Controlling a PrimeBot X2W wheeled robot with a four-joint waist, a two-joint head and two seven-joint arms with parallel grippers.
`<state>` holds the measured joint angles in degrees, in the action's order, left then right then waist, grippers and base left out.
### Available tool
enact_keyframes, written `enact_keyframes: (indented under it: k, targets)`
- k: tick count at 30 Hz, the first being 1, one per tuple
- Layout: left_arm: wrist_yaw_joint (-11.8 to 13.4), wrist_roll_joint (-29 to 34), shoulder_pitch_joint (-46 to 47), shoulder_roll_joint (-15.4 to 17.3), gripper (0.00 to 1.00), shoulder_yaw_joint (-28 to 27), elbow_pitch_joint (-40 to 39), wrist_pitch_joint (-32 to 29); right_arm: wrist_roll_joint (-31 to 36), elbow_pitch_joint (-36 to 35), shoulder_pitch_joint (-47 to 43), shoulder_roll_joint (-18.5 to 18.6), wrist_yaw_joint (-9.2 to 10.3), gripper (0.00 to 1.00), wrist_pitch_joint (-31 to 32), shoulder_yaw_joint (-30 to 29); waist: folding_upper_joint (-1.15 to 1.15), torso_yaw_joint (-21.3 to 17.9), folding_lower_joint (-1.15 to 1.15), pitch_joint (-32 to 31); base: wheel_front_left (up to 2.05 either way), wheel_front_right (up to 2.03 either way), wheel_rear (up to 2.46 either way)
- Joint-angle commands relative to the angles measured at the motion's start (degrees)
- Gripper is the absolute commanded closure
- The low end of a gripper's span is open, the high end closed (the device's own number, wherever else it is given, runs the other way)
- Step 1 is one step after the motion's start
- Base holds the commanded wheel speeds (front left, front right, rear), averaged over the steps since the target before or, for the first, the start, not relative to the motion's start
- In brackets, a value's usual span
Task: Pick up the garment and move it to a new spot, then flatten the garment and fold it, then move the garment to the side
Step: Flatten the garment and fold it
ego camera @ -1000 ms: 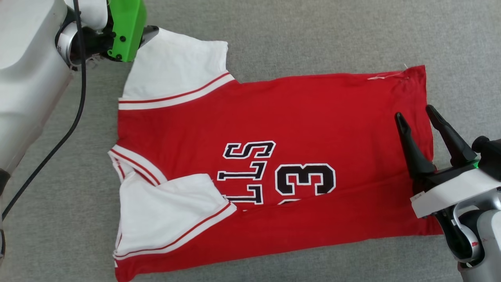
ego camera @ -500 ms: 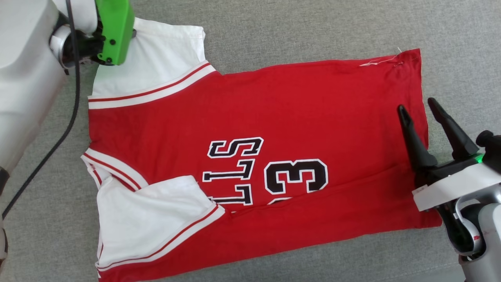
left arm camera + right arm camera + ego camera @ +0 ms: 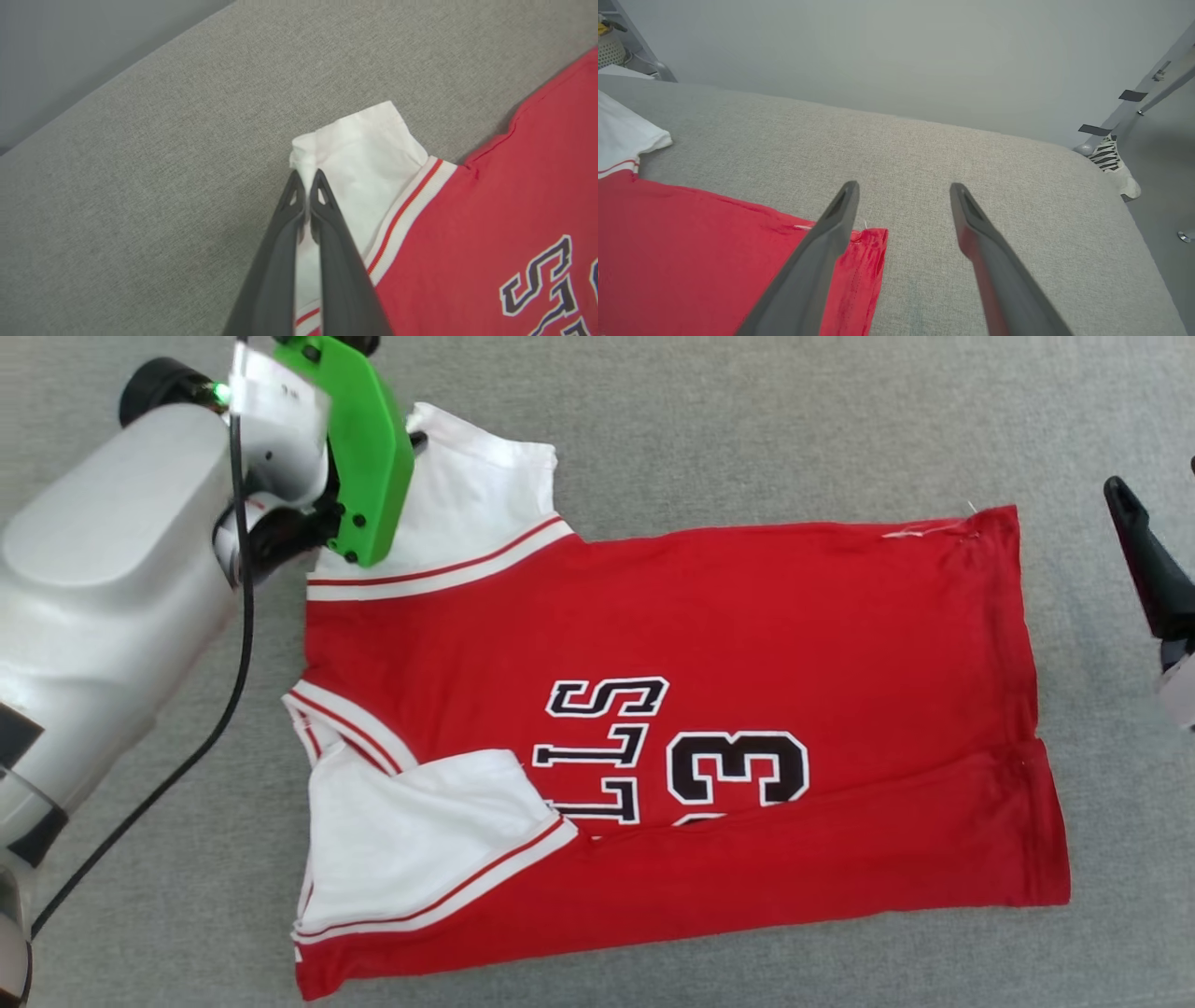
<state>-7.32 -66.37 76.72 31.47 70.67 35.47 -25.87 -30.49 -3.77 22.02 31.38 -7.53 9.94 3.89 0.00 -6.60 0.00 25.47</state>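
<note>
Currently the garment lies spread on the grey fabric surface, print side up, with its near long edge and near sleeve folded onto the front. On the left gripper, fingers are pinched together on the corner of the far white sleeve. On the right gripper, fingers are apart and hold nothing, by the far hem corner.
</note>
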Motion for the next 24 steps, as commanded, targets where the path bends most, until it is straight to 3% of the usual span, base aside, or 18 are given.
enact_keyframes:
  k: [1, 8, 12, 18, 24]
  targets:
    - [-0.2, 0.0, -1.5, 0.7, 1.00, 0.3, -0.9, 1.4, -1.3, 0.5, 1.9, 2.0, 0.04, 0.00, 3.7, 0.9, 0.00, 2.6, 0.00, -2.7, 0.00, 0.00, 0.00]
    - [-0.2, 1.3, -3.0, 0.7, 1.00, 1.2, -4.5, 6.2, -10.6, 6.1, 7.7, 9.0, 0.04, 0.00, 26.8, 6.7, 0.00, 5.1, 0.00, -4.1, 0.00, 0.00, 0.00]
    - [-0.2, 2.1, -2.8, 0.6, 1.00, 1.5, -6.0, 7.6, -12.1, 9.7, 11.2, 10.8, 0.04, 0.00, 35.5, 10.5, 0.00, 6.4, 0.00, -3.4, 0.00, 0.00, 0.00]
    - [-0.2, 3.4, -1.6, 0.1, 1.00, 1.7, -7.1, 8.9, -10.9, 16.6, 17.2, 10.3, 0.04, 0.00, 39.7, 15.0, 0.00, 8.2, 0.00, -1.2, 0.00, 0.00, 0.00]
    - [-0.2, 4.1, 0.0, -0.3, 1.00, 1.6, -7.8, 9.9, -10.1, 23.9, 21.3, 7.7, 0.04, 0.00, 38.3, 18.2, 0.00, 9.3, 0.00, 1.2, 0.00, 0.00, 0.00]
